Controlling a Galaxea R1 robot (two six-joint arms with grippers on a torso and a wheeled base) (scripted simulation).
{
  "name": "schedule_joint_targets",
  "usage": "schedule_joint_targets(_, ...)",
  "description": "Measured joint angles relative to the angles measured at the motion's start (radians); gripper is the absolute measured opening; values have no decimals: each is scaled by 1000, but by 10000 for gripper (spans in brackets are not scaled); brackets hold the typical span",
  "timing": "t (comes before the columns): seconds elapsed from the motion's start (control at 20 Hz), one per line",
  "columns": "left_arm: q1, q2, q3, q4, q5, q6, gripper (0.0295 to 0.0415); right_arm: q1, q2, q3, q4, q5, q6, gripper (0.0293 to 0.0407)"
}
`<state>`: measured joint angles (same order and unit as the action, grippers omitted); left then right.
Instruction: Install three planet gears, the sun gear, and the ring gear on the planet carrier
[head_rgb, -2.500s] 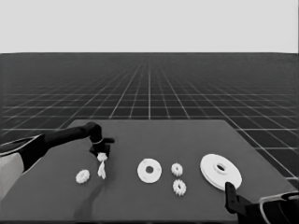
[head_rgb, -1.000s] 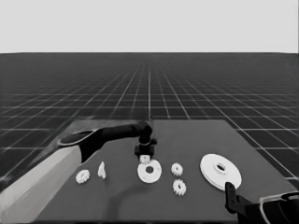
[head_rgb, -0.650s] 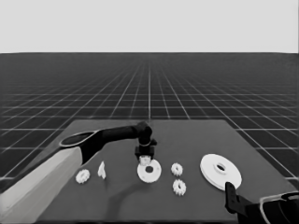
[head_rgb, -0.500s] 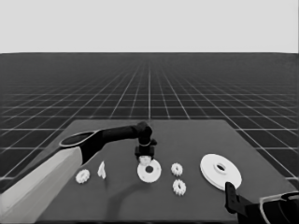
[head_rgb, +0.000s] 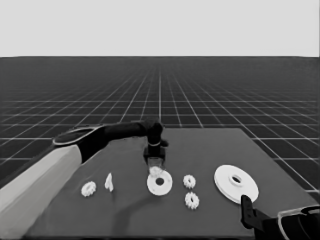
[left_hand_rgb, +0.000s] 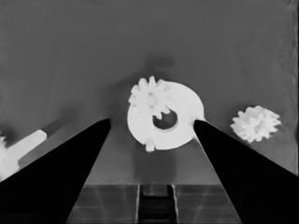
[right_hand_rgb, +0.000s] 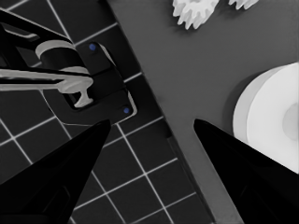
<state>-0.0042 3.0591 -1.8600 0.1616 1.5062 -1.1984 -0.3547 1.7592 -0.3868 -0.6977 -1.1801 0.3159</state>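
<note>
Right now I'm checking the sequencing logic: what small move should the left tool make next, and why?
Probably lift the left tool straight up: its fingers stand open either side of the smaller round part, and a gear already lies on it beside the hole, free of both fingers.

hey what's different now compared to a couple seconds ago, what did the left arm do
The left tool carried a gear from the table's left end, by the thin white piece, to the smaller round part. The gear now lies on that part and the fingers stand open either side of it. The other three gears, the larger round part and the parked right tool at the lower right stayed put.
</note>
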Motion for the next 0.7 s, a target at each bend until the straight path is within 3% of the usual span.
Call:
schedule_joint_targets(0.3,-16,-1,4,-17,6,-2,385,0,0,0,0,0,0,385)
schedule_joint_targets(0.35,-6,-278,465,3,19,-136,385,0,0,0,0,0,0,385)
schedule_joint_targets(0.4,4,-589,692,8,11,-79,385,0,0,0,0,0,0,385)
schedule_joint_targets(0.5,11,-849,703,1,-29,140,385,0,0,0,0,0,0,385)
schedule_joint_targets(0.7,13,-929,645,-12,-54,279,385,0,0,0,0,0,0,385)
